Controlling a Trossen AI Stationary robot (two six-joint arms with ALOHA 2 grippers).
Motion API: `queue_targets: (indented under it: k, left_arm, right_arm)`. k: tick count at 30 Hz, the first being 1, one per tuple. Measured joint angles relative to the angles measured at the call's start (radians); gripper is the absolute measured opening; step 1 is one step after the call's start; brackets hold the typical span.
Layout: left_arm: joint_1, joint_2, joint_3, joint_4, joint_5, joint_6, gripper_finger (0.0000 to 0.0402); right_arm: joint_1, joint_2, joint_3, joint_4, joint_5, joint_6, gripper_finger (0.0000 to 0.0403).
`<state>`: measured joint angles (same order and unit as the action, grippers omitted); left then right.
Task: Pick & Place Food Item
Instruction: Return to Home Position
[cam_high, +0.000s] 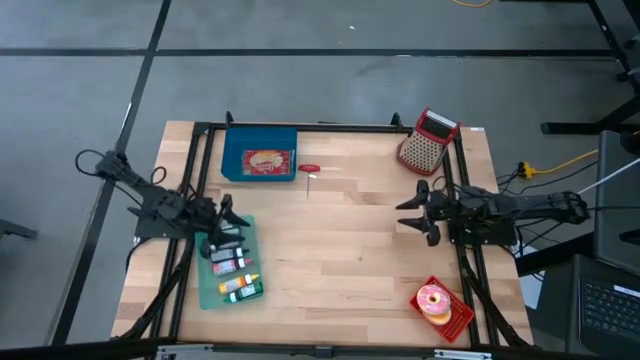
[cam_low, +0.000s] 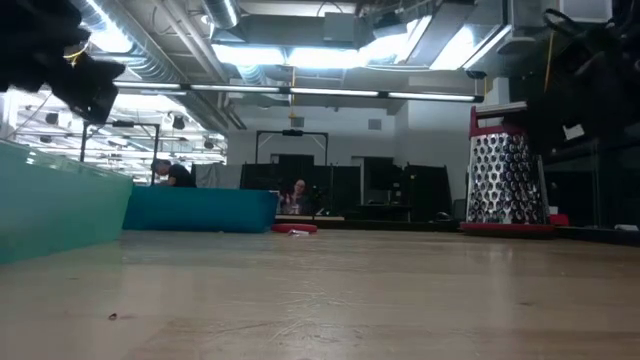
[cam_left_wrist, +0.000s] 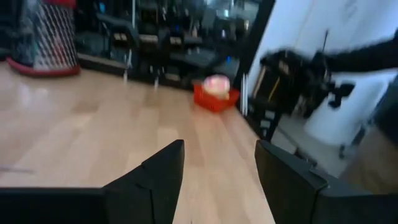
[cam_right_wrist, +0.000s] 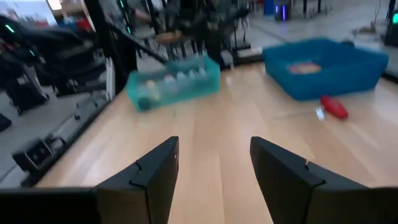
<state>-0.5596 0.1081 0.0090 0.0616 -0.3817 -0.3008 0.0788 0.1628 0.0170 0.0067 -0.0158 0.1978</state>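
The wooden counter (cam_high: 340, 240) carries everything. The left arm (cam_high: 165, 205) reaches in over its edge, and the left jaws stand apart, empty, above the far end of the green bin (cam_high: 207, 290). That bin runs toward the near side from under those jaws, so part of it is covered by the arm. The right arm (cam_high: 500, 208) reaches in over the opposite edge. The right jaws are also apart and empty, pointing across at the left jaws, well clear of them.

The blue bin (cam_high: 232, 150) sits ahead of the right jaws and off to one side. It holds a packet (cam_high: 268, 160) whose label is too small to read. The grater (cam_high: 428, 140) stands near the right jaws, and the red tray (cam_high: 458, 318) with a donut (cam_high: 434, 300) lies on their other side.

The food coloring bottles (cam_high: 236, 275) lie in a row inside the green bin; their colours include yellow, green and pink. A small red object (cam_high: 310, 168) lies just beside the blue bin.
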Motion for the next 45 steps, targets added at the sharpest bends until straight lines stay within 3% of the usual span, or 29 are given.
queue_targets:
  k: [4, 8, 45]
  left_arm:
    - [0.049, -0.100, 0.000, 0.000, 0.000, 0.000, 0.0192]
    - [0.103, -0.108, 0.000, 0.008, -0.010, 0.000, 0.0189]
    - [0.133, -0.108, 0.000, 0.001, -0.017, 0.000, 0.0192]
  right_arm:
    - [0.000, -0.083, 0.000, 0.003, 0.005, 0.000, 0.0204]
    - [-0.001, -0.164, 0.000, 0.006, 0.008, 0.000, 0.0203]
    - [0.003, -0.154, -0.001, 0.015, 0.000, 0.000, 0.0203]
